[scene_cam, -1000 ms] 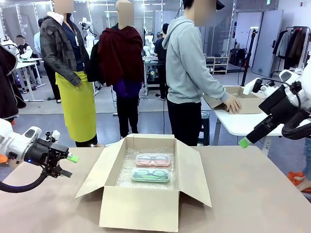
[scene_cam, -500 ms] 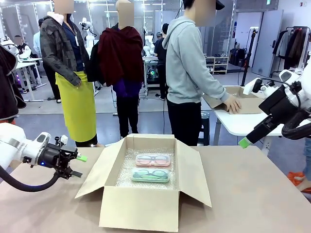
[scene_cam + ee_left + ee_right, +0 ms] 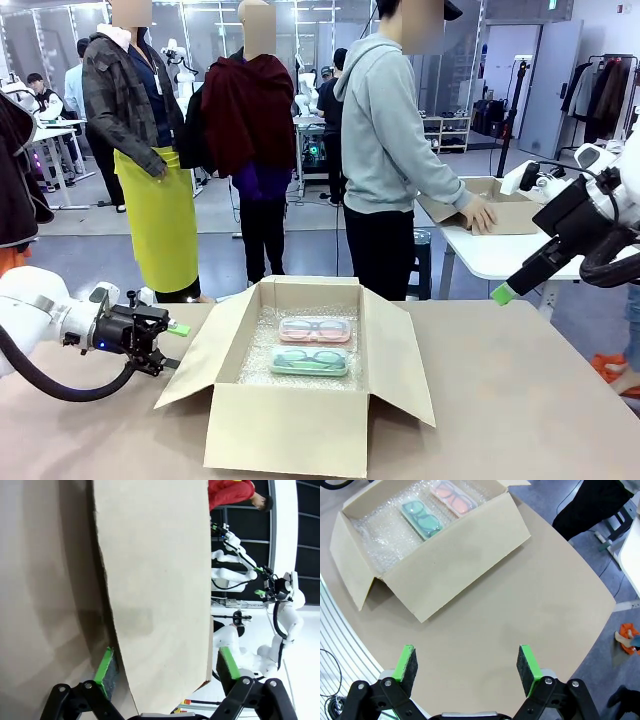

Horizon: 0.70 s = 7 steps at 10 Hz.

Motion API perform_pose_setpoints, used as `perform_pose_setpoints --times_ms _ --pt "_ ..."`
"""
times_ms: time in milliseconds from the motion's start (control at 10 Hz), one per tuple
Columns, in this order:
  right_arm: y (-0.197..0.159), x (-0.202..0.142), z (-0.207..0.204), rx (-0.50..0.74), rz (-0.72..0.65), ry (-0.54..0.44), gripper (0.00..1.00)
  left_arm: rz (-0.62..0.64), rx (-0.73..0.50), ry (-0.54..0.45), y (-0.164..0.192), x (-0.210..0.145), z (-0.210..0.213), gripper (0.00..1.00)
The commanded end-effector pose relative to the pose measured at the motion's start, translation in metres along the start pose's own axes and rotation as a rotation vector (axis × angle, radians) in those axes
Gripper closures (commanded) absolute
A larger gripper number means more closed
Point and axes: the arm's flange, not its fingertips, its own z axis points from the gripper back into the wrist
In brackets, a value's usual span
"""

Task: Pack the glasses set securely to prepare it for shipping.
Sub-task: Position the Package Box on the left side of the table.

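No brand, label or readable print shows on anything here. Nearest me, the open cardboard box (image 3: 300,400) sits on the tan table (image 3: 520,410), its flaps splayed outward. My left gripper (image 3: 172,346) is spread wide at the box's left flap (image 3: 155,580), one green pad on each side of the flap's edge, not closed on it. Inside the box, on bubble wrap (image 3: 262,352), the mint-green glasses case (image 3: 309,361) lies just in front of the pink glasses case (image 3: 315,330), side by side. My right gripper (image 3: 467,666) hangs released, high and well apart from the box. Beyond the table, a person (image 3: 390,150) in a grey hoodie handles another box (image 3: 480,203).
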Motion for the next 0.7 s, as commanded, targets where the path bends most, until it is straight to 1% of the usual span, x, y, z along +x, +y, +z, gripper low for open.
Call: perform_pose_setpoints --times_ms 0,100,200,300,400,500,600 --pt "0.002 -0.001 0.0 0.0 0.002 0.005 0.0 -0.027 -0.098 -0.009 -0.001 0.003 0.005 0.0" --pt "0.002 -0.001 0.0 0.0 0.002 0.005 0.0 -0.025 -0.105 0.005 0.0 0.001 0.004 0.0" --pt "0.002 -0.001 0.0 0.0 0.002 0.005 0.0 -0.029 -0.124 0.003 0.0 0.0 0.004 0.17" --pt "0.002 -0.001 0.0 0.0 0.002 0.005 0.0 -0.034 -0.148 0.002 0.0 0.0 0.006 0.59" --pt "0.002 -0.001 0.0 0.0 0.002 0.005 0.0 -0.031 -0.165 0.009 0.001 0.0 0.009 0.76" --pt "0.002 -0.001 0.0 0.0 0.002 0.005 0.0 -0.031 -0.188 0.011 0.001 -0.001 0.013 1.0" --pt "0.002 -0.001 0.0 0.0 0.002 0.005 0.0 -0.04 -0.194 0.009 -0.001 -0.002 0.015 1.0"
